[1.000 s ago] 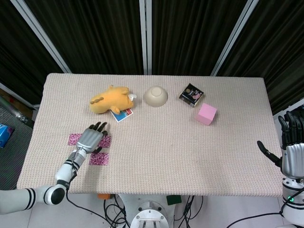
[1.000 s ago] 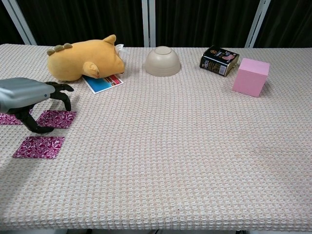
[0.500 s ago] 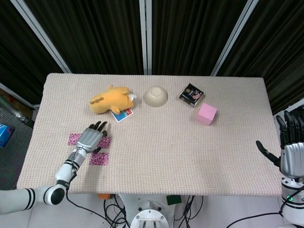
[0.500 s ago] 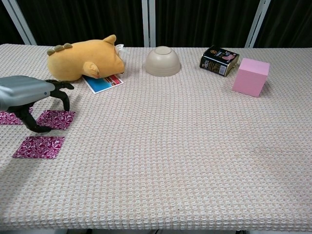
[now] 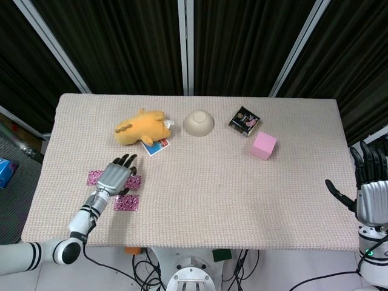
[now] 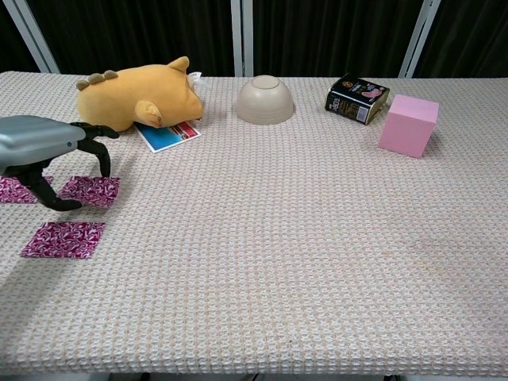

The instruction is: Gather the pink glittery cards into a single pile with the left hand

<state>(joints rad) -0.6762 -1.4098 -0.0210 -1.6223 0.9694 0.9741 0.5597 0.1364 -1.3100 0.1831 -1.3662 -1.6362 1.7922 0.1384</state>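
From above, the left hand lies palm-down, holding one pink glittery card between its thumb and fingers; a second card shows on its other side and a third card just nearer the table edge. The right hand hangs open, well apart.

From the chest, the fingertips arch over the middle card.

Bright, even overhead light, soft shadows only, no glare; both views sharp, black backdrop, slight edge distortion.
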